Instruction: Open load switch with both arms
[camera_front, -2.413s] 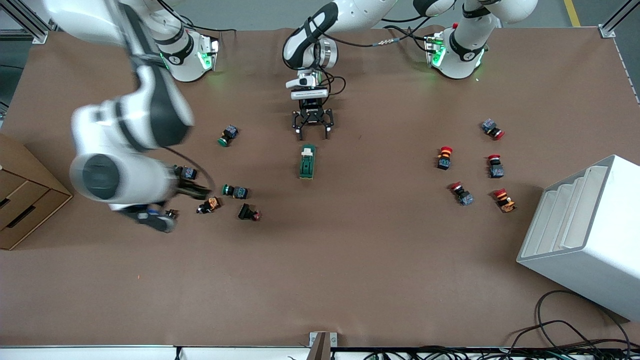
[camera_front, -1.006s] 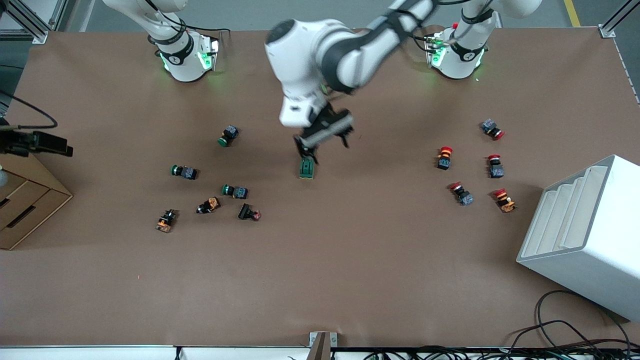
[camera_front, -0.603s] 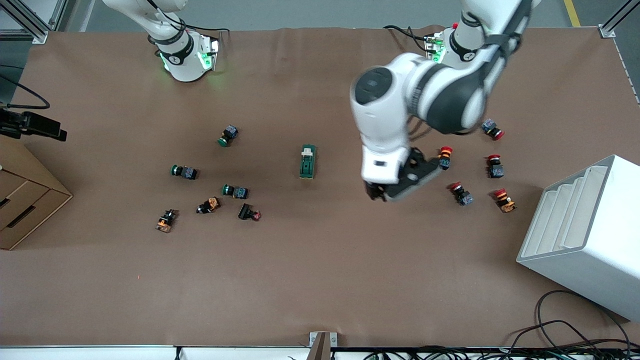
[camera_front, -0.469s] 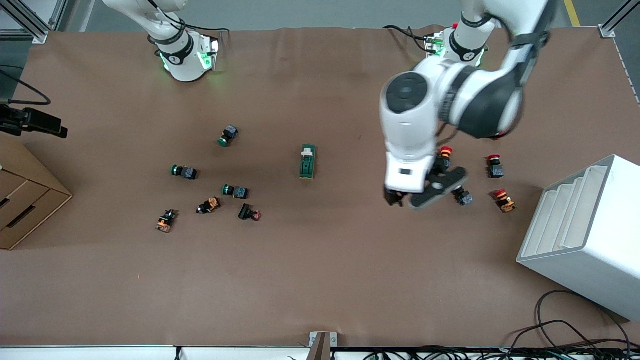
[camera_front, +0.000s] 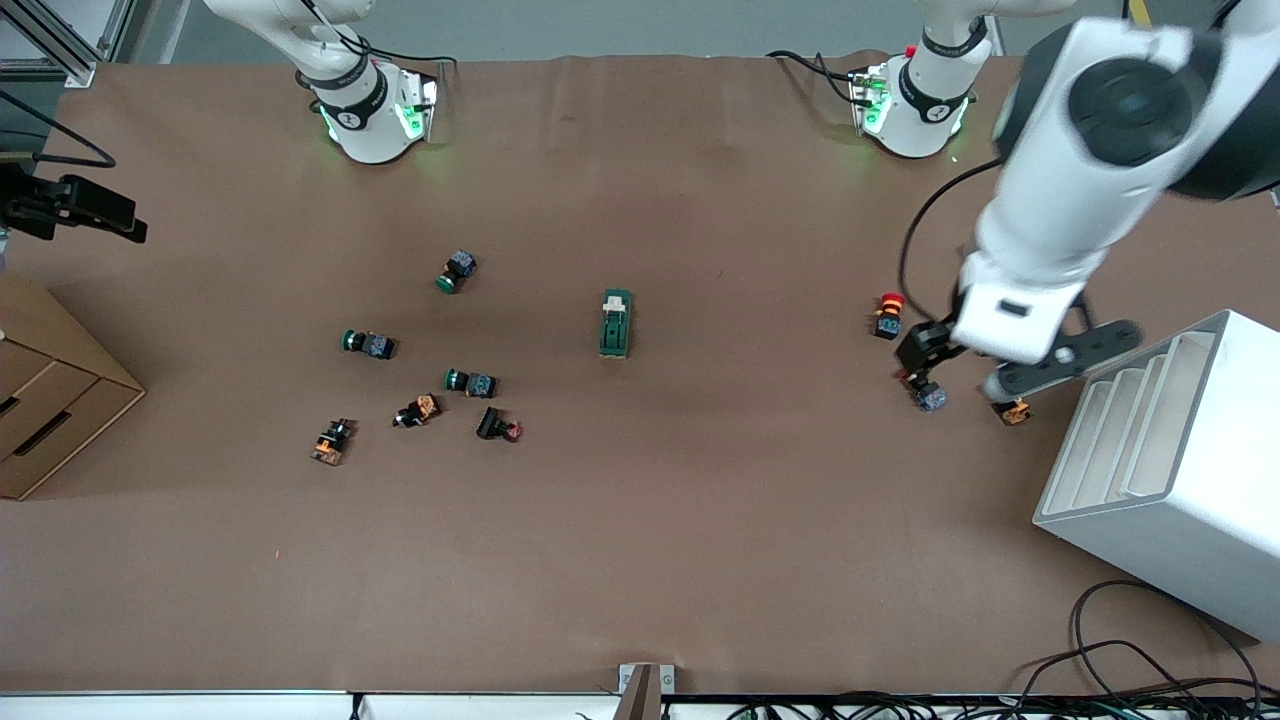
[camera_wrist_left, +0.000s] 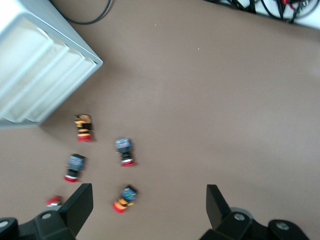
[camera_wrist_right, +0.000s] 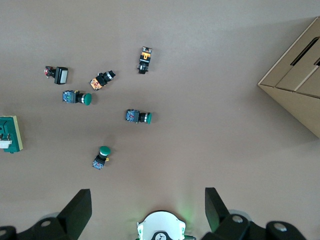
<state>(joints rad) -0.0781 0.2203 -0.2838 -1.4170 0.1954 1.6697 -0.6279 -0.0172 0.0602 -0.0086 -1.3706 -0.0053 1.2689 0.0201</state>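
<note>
Wrist views are showing what the front view is not: both grippers' jaws are standing wide and empty. Load switch (camera_front: 615, 323), a dark-green block with a white lever, is lying at the centre of the front frame, alone, and is peeking in at the right wrist frame's left edge. Left gripper (camera_front: 1000, 365) is hanging over the red buttons (camera_wrist_left: 125, 150) beside the white rack (camera_front: 1180, 470). Right gripper (camera_wrist_right: 145, 210) is waiting high above the green buttons (camera_wrist_right: 137, 117).
</note>
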